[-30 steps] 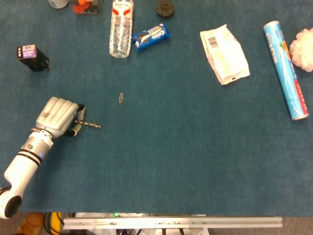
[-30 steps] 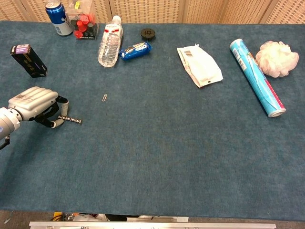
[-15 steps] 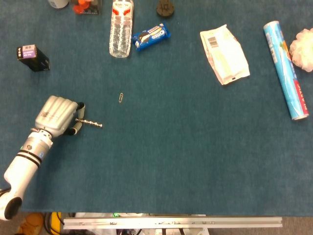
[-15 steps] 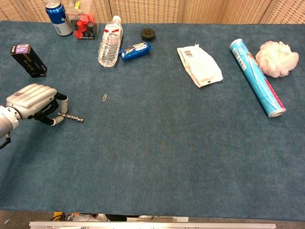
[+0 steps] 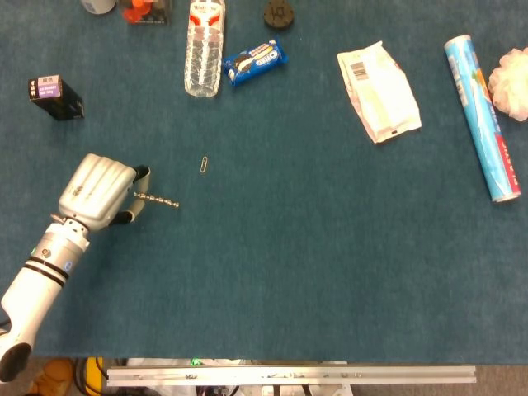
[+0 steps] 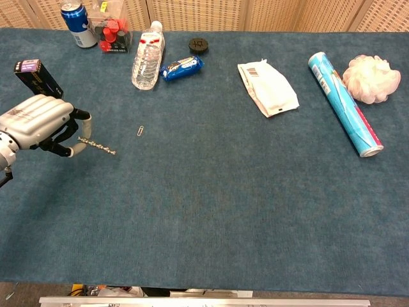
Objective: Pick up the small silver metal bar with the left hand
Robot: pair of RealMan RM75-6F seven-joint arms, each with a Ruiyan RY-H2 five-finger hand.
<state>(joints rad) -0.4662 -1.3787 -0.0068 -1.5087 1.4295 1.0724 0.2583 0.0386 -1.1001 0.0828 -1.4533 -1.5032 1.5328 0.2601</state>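
Note:
The small silver metal bar (image 5: 157, 200) (image 6: 98, 146) is thin and ridged, and sticks out to the right from my left hand (image 5: 101, 191) (image 6: 39, 125). That hand pinches the bar's left end between thumb and curled fingers, at the left side of the blue table. The bar's free end tilts slightly down and appears lifted off the cloth. My right hand is out of both views.
A paperclip (image 5: 204, 165) lies just right of the bar. A black box (image 5: 55, 96) stands behind the hand. Further back lie a water bottle (image 5: 204, 47) and a cookie pack (image 5: 255, 62). A white pouch (image 5: 378, 92), blue tube (image 5: 483, 116) and white puff (image 5: 512, 82) sit at the right.
My left hand has risen and shifted slightly back and right, carrying the bar off the table with it.

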